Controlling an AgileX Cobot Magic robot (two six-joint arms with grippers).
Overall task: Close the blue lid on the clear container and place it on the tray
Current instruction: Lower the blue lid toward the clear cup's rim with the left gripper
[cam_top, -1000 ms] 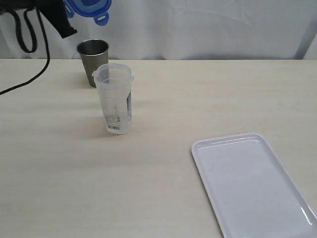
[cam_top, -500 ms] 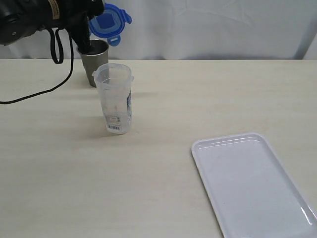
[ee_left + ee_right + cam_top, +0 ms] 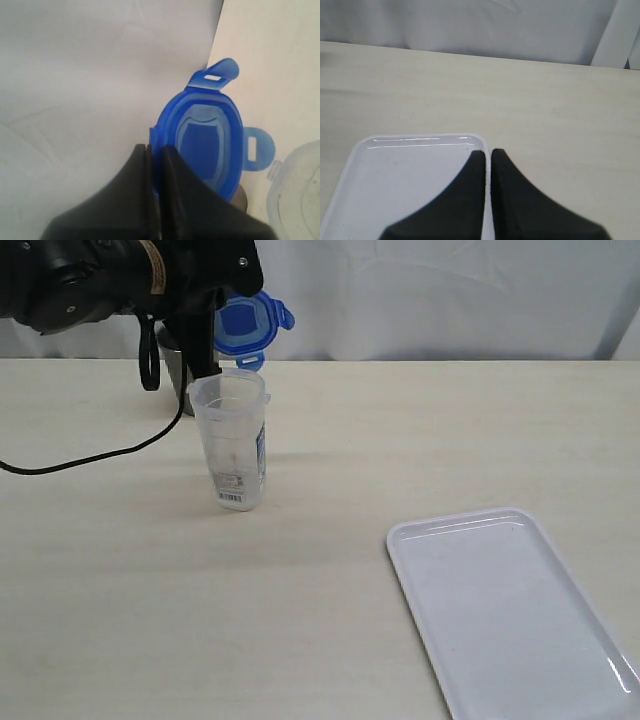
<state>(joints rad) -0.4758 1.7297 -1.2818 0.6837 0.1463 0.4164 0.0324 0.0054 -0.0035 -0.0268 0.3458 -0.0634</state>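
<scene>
The blue lid hangs on edge in the air, just above and behind the rim of the clear container. My left gripper is shut on the lid's edge. In the left wrist view, the lid shows its inner face and snap tabs, pinched at one side by the gripper, and the container rim sits at the corner. The open container stands upright on the table. The white tray lies flat at the front right. My right gripper is shut on nothing, over the tray's edge.
A grey steel cup stands behind the container, mostly hidden by the left arm. A black cable trails across the table at the left. A white curtain backs the table.
My left arm has carried the blue lid rightward and downward, from the top left corner to just above the container. The container and tray have not moved.
</scene>
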